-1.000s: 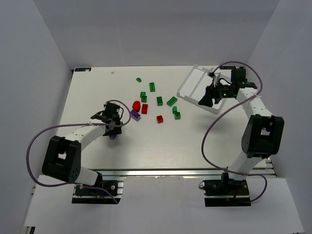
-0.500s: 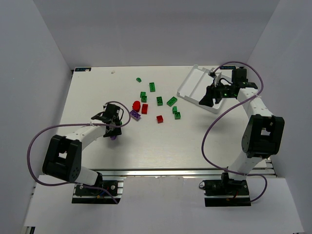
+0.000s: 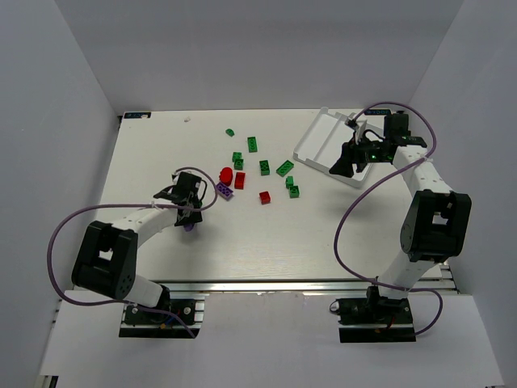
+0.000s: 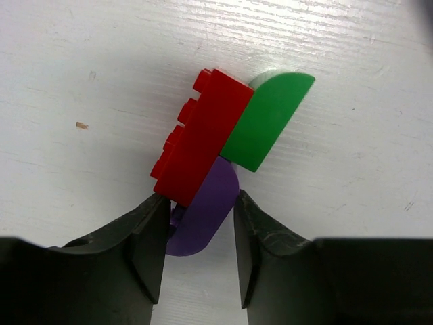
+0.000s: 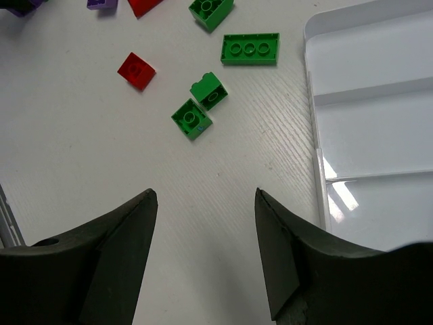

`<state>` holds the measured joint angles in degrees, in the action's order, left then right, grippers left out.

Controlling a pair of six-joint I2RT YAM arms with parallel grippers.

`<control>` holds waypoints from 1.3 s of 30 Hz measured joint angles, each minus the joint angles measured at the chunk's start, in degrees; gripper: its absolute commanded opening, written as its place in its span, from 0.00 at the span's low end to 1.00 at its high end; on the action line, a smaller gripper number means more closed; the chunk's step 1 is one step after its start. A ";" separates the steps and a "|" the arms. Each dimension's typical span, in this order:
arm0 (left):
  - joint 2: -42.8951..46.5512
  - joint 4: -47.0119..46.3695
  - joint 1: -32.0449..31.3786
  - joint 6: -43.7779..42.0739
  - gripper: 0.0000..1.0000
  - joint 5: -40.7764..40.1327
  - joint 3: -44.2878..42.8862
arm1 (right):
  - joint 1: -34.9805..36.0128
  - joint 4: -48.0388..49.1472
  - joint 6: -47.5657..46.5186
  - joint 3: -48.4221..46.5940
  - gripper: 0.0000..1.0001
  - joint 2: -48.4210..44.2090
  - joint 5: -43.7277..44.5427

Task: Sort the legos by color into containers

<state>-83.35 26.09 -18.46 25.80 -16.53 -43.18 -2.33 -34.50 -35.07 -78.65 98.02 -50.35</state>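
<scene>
In the left wrist view a red lego [image 4: 203, 135], a green rounded lego [image 4: 267, 118] and a purple rounded lego [image 4: 203, 213] are stuck together on the table. My left gripper [image 4: 201, 196] is closing on the purple piece, one finger on each side. From above, the left gripper [image 3: 188, 217] sits left of the scattered legos, with a bit of purple [image 3: 187, 228] showing under it. The white three-compartment tray [image 3: 319, 133] lies at the back right. My right gripper [image 3: 343, 166] hangs open and empty at its near-left edge.
Loose legos lie mid-table: a red round one [image 3: 226, 174], a purple brick [image 3: 224, 191], a red brick [image 3: 264, 196], several green ones around [image 3: 265, 166]. The right wrist view shows two green bricks [image 5: 199, 105], a long green brick [image 5: 250, 49], and the tray wall [image 5: 318, 101].
My left gripper has edged slightly right and closer around the stuck-together cluster. The right arm and the loose legos have not moved.
</scene>
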 measured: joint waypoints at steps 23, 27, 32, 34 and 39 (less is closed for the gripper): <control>10.36 -3.98 -0.44 1.38 0.16 11.54 0.26 | -0.13 -0.46 1.22 0.00 0.57 0.00 -1.55; 13.05 -8.72 -0.42 3.28 0.16 20.37 0.42 | 1.25 -0.17 5.14 0.50 0.53 -0.04 -2.25; 15.02 -18.97 -0.44 8.26 0.17 32.33 3.48 | 7.17 0.83 12.85 2.86 0.64 -0.04 -5.57; 15.13 -24.68 -0.44 11.89 0.16 37.86 5.22 | 9.68 2.27 15.52 3.87 0.75 -0.04 -9.79; 15.10 -41.20 -0.44 23.80 0.17 49.94 7.96 | 12.09 5.62 14.84 5.44 0.86 -1.03 -20.85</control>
<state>-68.25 -15.11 -18.90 49.60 33.41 -35.22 9.76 -28.88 -20.23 -73.21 96.99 -71.20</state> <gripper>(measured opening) 0.387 0.850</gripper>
